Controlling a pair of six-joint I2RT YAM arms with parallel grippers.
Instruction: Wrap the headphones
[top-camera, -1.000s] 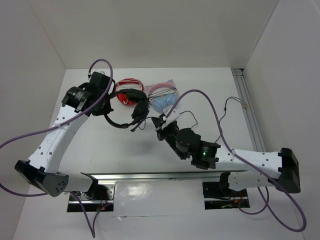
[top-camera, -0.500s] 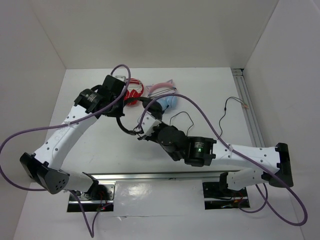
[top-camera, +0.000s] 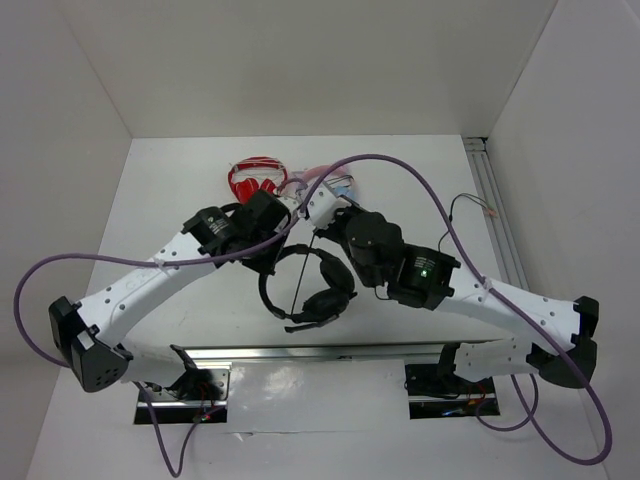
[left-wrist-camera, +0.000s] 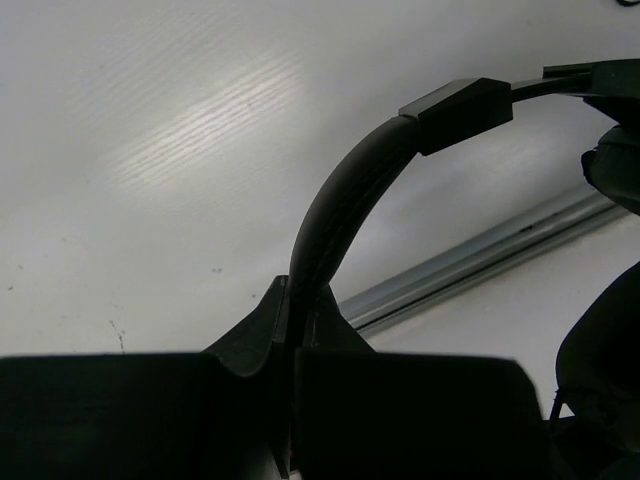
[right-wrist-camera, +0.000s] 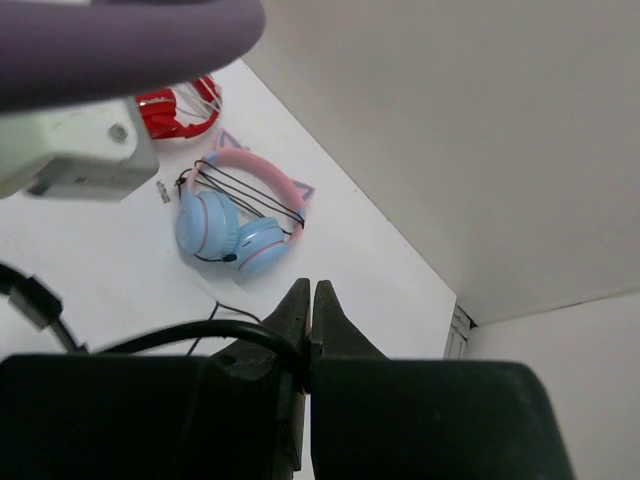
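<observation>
Top view: the headphones (top-camera: 322, 288), black with padded earcups and a boom mic (top-camera: 297, 324), sit just toward 6 o'clock of the table (top-camera: 170, 180) centre, between the two arms. The headband (top-camera: 268, 290) arcs at 9 o'clock of the set. The earcups lie at 3 o'clock and the mic points toward 6 o'clock. The metal rail (top-camera: 300, 352) lies just beyond it.

The left arm (top-camera: 150, 280) reaches in from 8 o'clock. Its wrist view shows the left jaws closed tightly on the headband (left-wrist-camera: 340, 190), which rises out of them and curves toward 2 o'clock. One earcup (left-wrist-camera: 605, 340) shows at the 3 o'clock edge.

The right arm (top-camera: 500, 300) reaches in from 4 o'clock and ends at 12 o'clock of the headphones. Its wrist view shows the right jaws pinched together on the thin black cable (right-wrist-camera: 220, 324), which leaves them toward 9 o'clock.

A pair of red-and-white headphones (top-camera: 255, 180) lies on the table at 12 o'clock of the black set. A light-blue pair with a pink band (right-wrist-camera: 238, 222) lies beside it at 3 o'clock, with a thin black cord crossing it. In the top view the right arm partly hides the light-blue pair.

Whether the black earcups touch the table cannot be told.
</observation>
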